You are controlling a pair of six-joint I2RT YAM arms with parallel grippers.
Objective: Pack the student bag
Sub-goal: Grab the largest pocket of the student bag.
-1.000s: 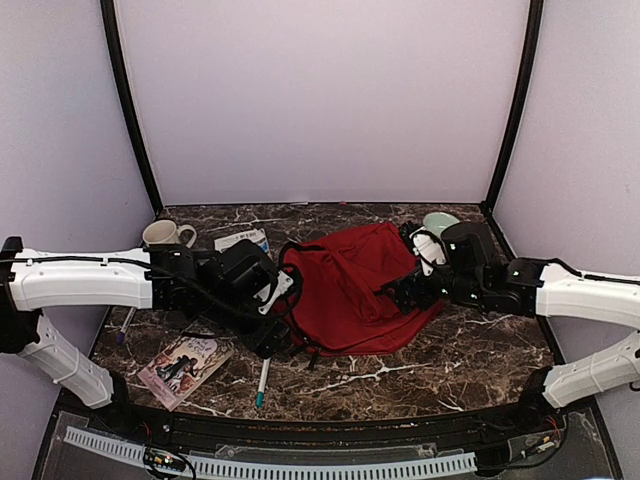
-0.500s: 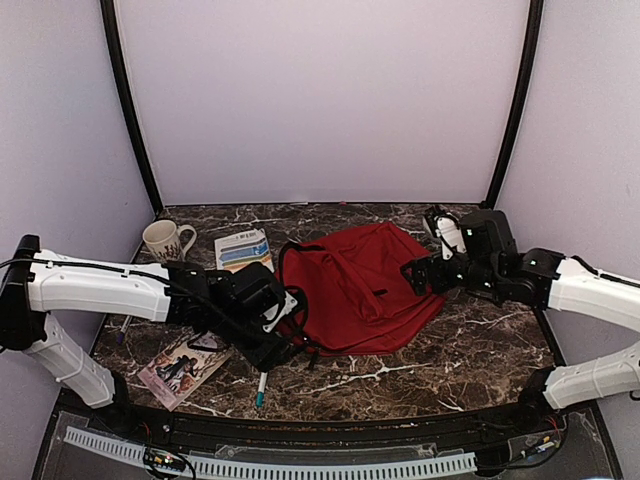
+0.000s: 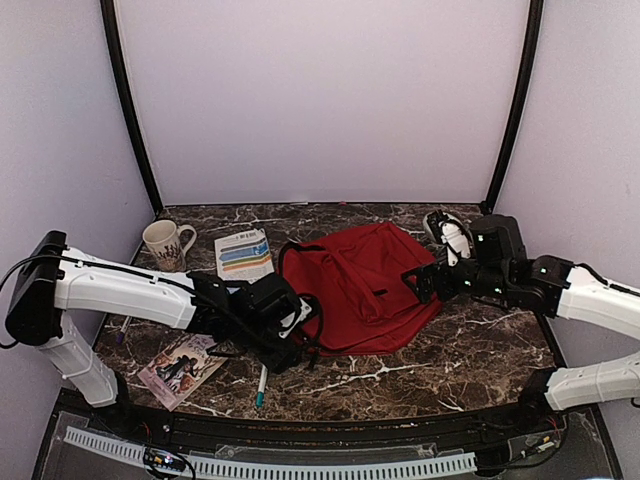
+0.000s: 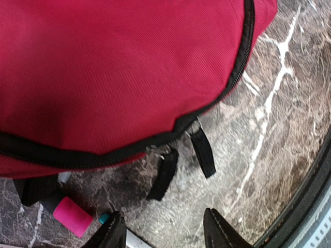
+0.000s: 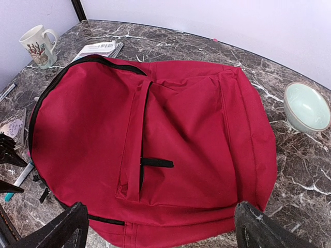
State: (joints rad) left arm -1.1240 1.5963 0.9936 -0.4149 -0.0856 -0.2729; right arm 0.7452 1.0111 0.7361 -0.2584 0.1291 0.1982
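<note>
Student bag [image 3: 355, 285] flat at mid-table, both grippers empty.
Left gripper [image 4: 164, 233] has its jaws partly apart, holding nothing, just beside the zipper pulls [image 4: 202, 150] at the bag's near edge. Right gripper [image 5: 161, 230] is spread wide over its right side.

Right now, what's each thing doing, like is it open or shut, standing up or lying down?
Student bag: lying flat, main zip looks shut.
Mug: upright.
Bowl: upright, empty.
Booklet: closed, lying flat.
Paperback: closed, lying flat.
Pen: lying flat.
Left jaws: apart, empty, by the bag's zip pulls.
Right jaws: wide apart, empty, over the bag.
</note>
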